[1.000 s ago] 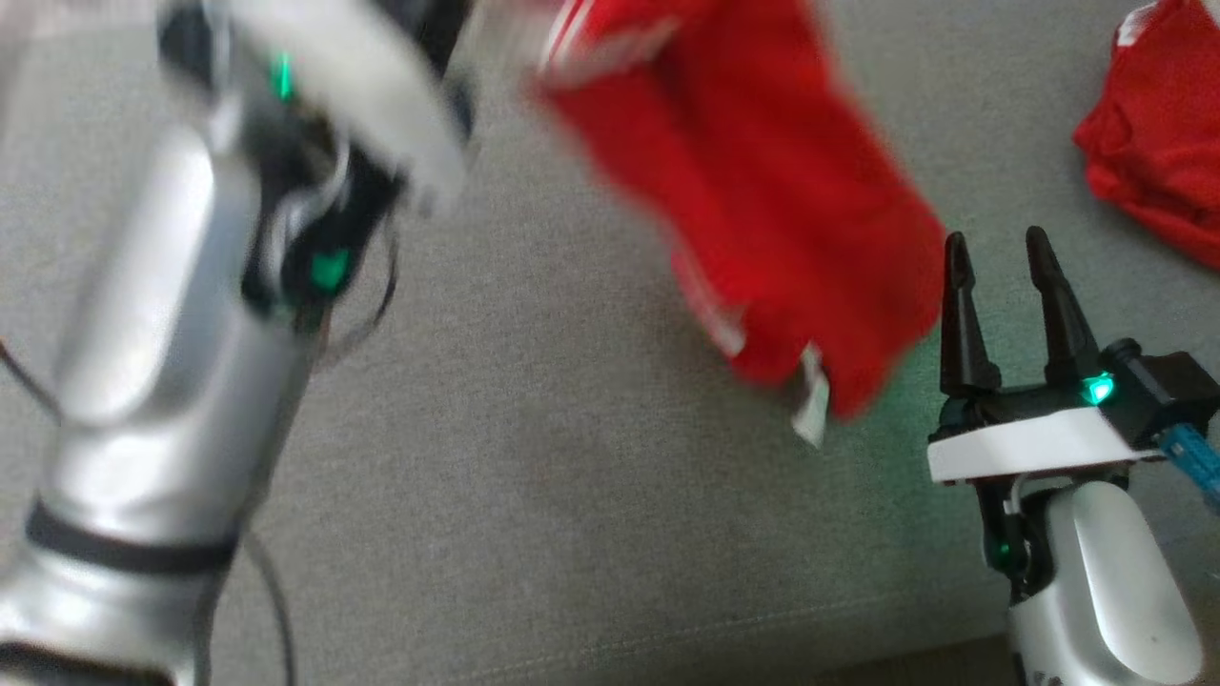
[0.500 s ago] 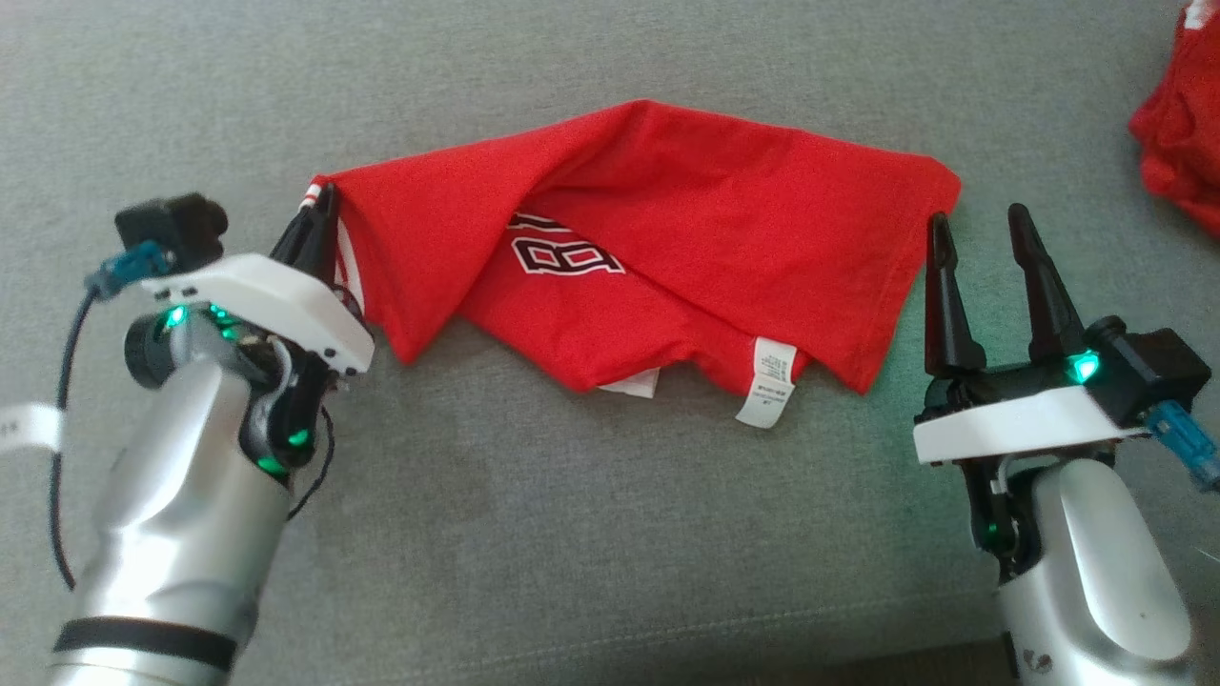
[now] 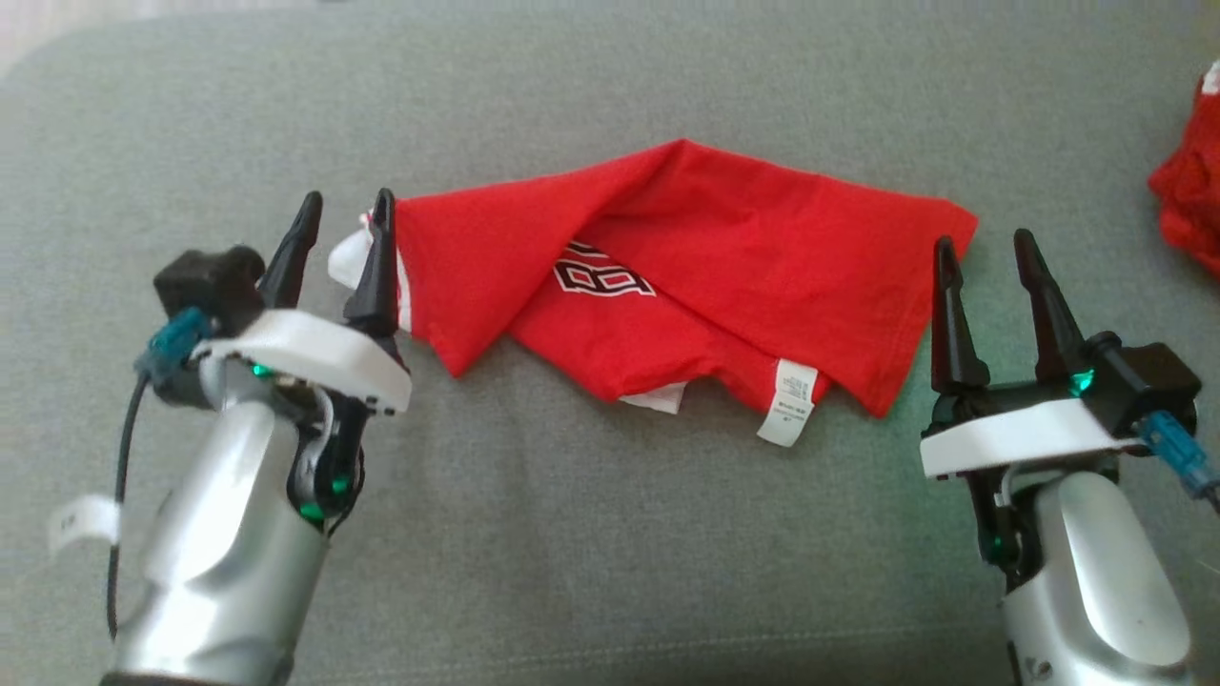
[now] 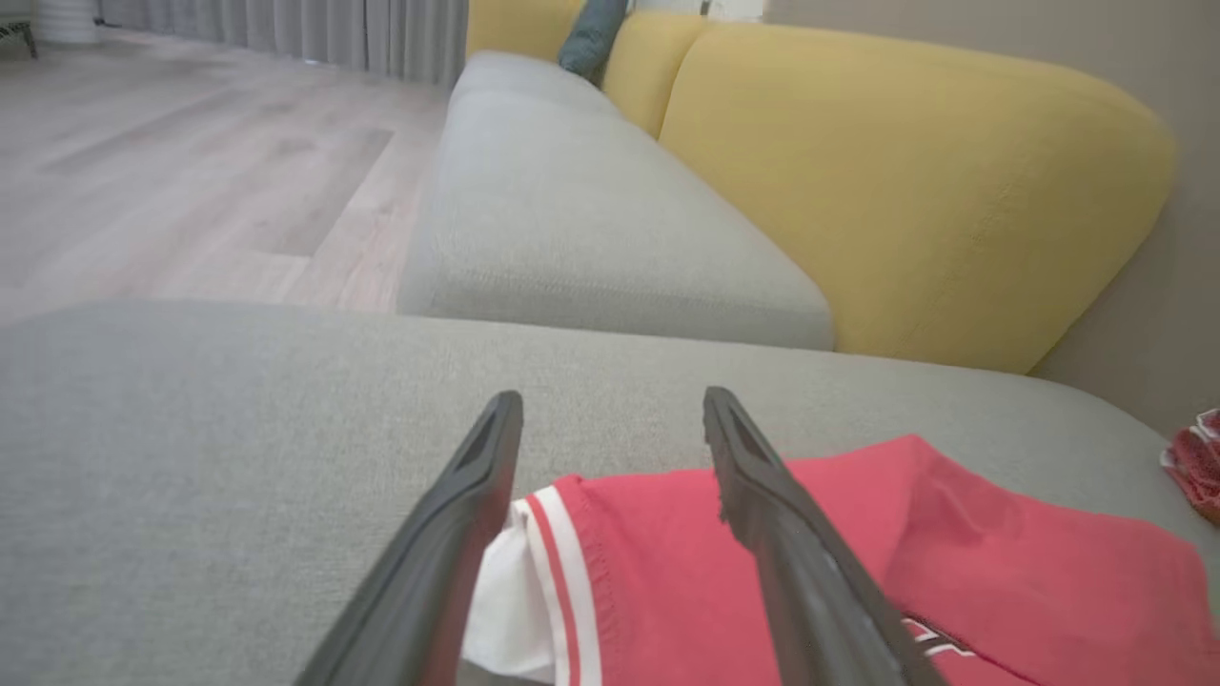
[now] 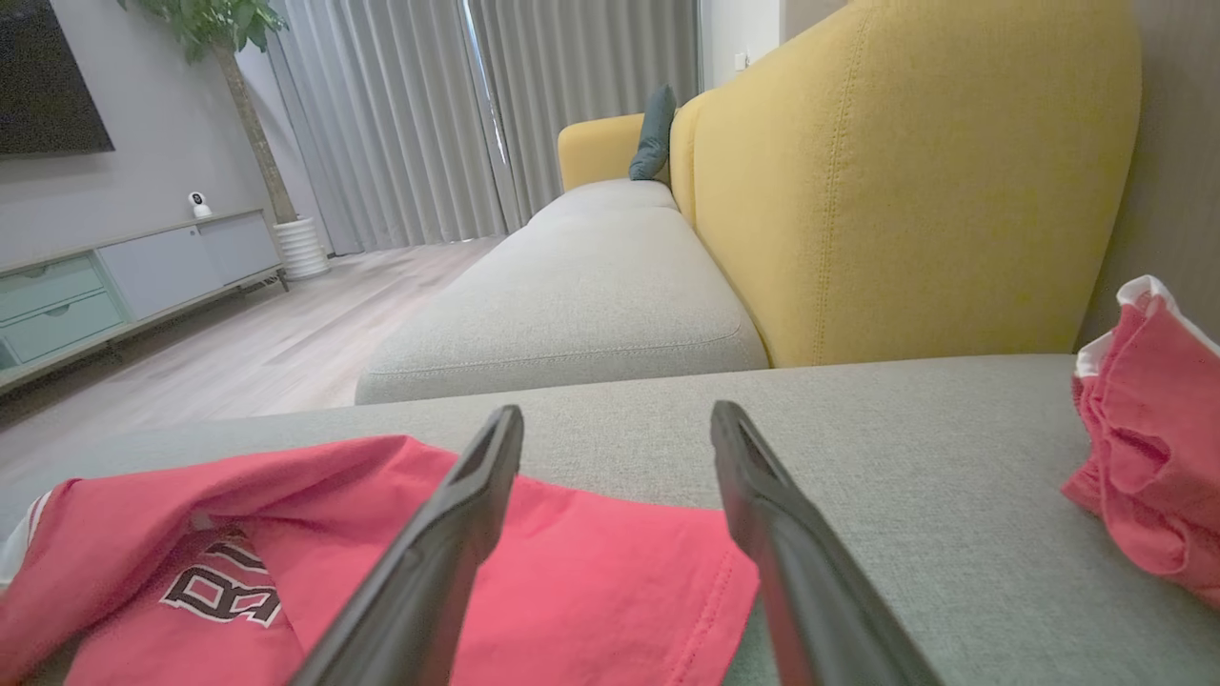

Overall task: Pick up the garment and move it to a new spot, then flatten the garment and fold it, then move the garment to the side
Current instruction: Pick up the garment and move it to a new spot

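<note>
The left gripper [image 3: 348,195] has let go of the red garment [image 3: 724,248]; its jaws now stand spread.
The garment lies loosely doubled over on the grey cushion [image 3: 572,534], its striped sleeve end between the left fingers. The right gripper [image 3: 984,238] sits just beside the garment's opposite edge, jaws spread, holding nothing.

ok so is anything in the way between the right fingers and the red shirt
Nothing visible. The right gripper, fingers open, sits right beside the hem corner of the red shirt, with bare grey cushion around it. The other red garment lies crumpled farther right, out of the path.
</note>
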### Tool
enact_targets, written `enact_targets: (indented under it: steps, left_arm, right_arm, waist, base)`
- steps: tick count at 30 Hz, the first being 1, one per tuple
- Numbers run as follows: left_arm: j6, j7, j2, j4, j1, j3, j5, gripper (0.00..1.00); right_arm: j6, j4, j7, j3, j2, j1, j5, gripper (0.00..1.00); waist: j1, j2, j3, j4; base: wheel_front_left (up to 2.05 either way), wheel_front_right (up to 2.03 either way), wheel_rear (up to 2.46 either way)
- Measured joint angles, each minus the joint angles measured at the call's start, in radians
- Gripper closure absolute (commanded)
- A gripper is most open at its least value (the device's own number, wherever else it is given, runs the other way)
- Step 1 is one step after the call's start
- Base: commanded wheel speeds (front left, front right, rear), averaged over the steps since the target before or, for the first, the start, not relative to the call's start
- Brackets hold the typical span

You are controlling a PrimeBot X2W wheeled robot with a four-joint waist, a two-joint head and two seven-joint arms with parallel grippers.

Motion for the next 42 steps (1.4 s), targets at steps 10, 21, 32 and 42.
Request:
enact_targets:
  steps: [10,21,32,42]
  left_arm:
    - [0.053,0.0,-0.04,-0.263,0.313,0.111,0.173,0.0]
    - [0.057,0.0,-0.098,-0.355,0.513,0.151,0.241,0.0]
    - [0.057,0.0,-0.121,-0.379,0.582,0.166,0.281,0.0]
    - [0.048,0.0,-0.126,-0.376,0.582,0.17,0.285,0.0]
  right_arm:
    - [0.0,0.037,0.0,-0.026,0.0,0.049,-0.044,0.0]
    - [0.0,0.043,-0.001,-0.062,0.002,0.177,-0.051,0.0]
    - [0.0,0.027,-0.01,-0.04,0.003,0.229,-0.032,0.0]
    - [0.0,0.027,-0.01,-0.039,0.003,0.228,-0.032,0.0]
  waist:
    - [0.0,0.0,-0.114,0.041]
    - [0.0,0.0001,-0.236,0.088]
    - [0.0,0.0,-0.248,0.087]
    - [0.0,0.0,-0.246,0.084]
  base:
    - [0.0,0.0,0.0]
    - [0.0,0.0,0.0]
    - [0.0,0.0,0.0]
    - [0.0,0.0,0.0]
